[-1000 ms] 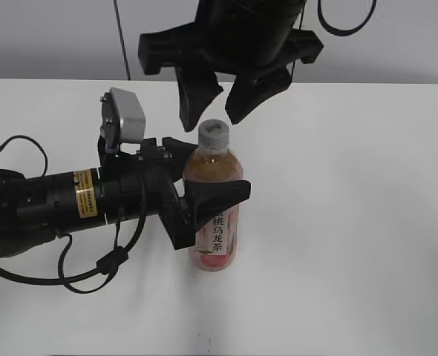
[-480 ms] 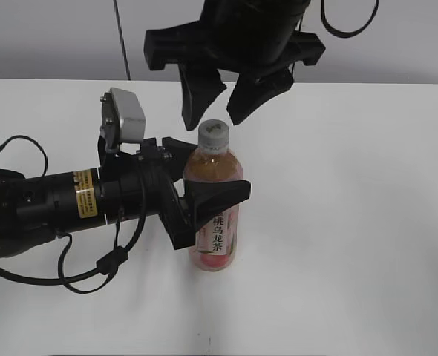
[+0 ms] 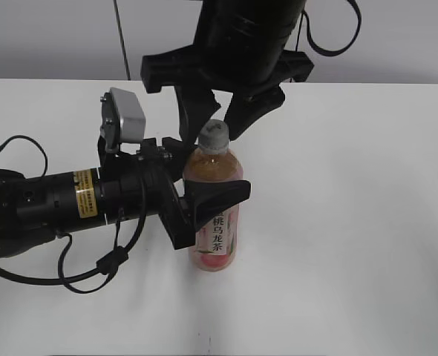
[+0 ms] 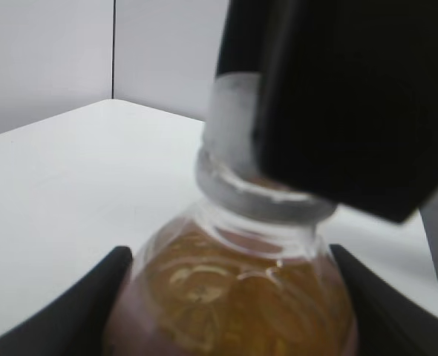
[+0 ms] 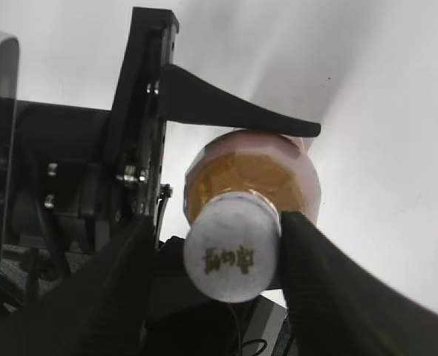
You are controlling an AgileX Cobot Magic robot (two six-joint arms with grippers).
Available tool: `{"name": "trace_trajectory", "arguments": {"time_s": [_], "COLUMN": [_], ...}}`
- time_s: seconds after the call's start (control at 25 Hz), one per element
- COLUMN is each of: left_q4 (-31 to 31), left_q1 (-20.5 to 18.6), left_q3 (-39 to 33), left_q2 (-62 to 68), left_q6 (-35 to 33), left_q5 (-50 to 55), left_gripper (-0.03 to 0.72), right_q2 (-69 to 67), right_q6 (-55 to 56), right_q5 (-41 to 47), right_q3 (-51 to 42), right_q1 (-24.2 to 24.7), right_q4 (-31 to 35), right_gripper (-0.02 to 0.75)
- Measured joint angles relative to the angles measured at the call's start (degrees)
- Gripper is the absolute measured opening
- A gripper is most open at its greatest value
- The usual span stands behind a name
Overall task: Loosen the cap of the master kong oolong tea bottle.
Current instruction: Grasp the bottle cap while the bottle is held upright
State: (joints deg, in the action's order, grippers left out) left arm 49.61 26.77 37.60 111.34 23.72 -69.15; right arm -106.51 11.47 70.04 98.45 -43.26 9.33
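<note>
Your right gripper [image 3: 217, 122] has dropped from above the bottle [image 3: 214, 215] to straddle the cap [image 3: 213, 136], fingers still spread, ready to pinch and twist. Your left gripper [image 3: 204, 185] clamps the upright bottle mid-table so it can't spin.

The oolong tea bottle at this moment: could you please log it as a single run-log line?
stage: cap grasp | left gripper: shut on bottle, upright on table | right gripper: open, fingers either side of cap | cap: on
</note>
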Motion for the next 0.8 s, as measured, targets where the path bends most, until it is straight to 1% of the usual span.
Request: {"name": "trace_trajectory", "arguments": {"time_s": [0.08, 0.24, 0.28, 0.48, 0.6, 0.8], "left_q4": [0.0, -0.12, -0.13, -0.13, -0.13, -0.06], "left_q1": [0.0, 0.0, 0.0, 0.0, 0.0, 0.0], "left_q3": [0.0, 0.0, 0.0, 0.0, 0.0, 0.0], "left_q2": [0.0, 0.0, 0.0, 0.0, 0.0, 0.0], "left_q6": [0.0, 0.0, 0.0, 0.0, 0.0, 0.0], "left_q5": [0.0, 0.0, 0.0, 0.0, 0.0, 0.0], "left_gripper": [0.463, 0.463, 0.463, 0.463, 0.463, 0.463], "right_q2": [-0.12, -0.22, -0.22, -0.22, -0.22, -0.22], "right_q6": [-0.05, -0.48, -0.83, -4.05, -8.16, -20.65], "right_q5": [0.0, 0.11, 0.13, 0.13, 0.13, 0.13], "right_q3": [0.0, 0.0, 0.0, 0.0, 0.0, 0.0], "right_q1": [0.0, 0.0, 0.0, 0.0, 0.0, 0.0], "right_q4": [-0.06, -0.92, -1.04, -1.06, -1.01, -0.9], "right_gripper": [0.396, 0.291, 0.283, 0.283, 0.283, 0.281]}}
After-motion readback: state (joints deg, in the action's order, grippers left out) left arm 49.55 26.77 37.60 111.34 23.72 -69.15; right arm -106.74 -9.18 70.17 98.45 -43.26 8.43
